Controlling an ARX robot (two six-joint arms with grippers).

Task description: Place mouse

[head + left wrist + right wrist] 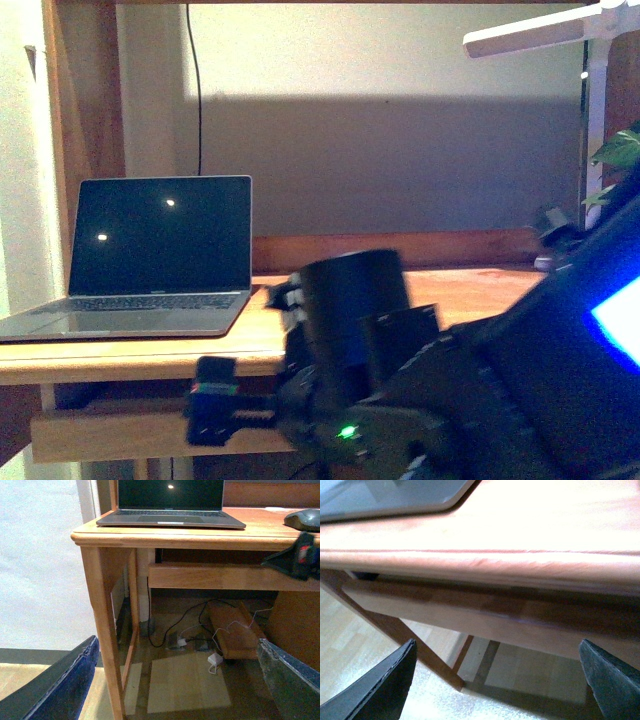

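The mouse (pixel 304 519), dark and domed, lies on the wooden desk (pixel 200 535) to the right of the laptop (pixel 170 505). My left gripper (pixel 177 680) is open and empty, low in front of the desk and well below the mouse. My right gripper (pixel 497 680) is also open with nothing in it. It sits just under the desk's front edge (pixel 520 560), near the laptop's corner (pixel 385 497). In the front view the right arm (pixel 350 330) hides the desk beside the laptop (pixel 160 250). Part of it shows just below the mouse (pixel 299 557).
A desk leg (pixel 102 620) stands near the left gripper. A wooden rail (pixel 215 576) runs under the desktop. Cables and a white charger (pixel 216 658) lie on the floor below. A white lamp (pixel 540 35) and a plant (pixel 620 150) are at the far right.
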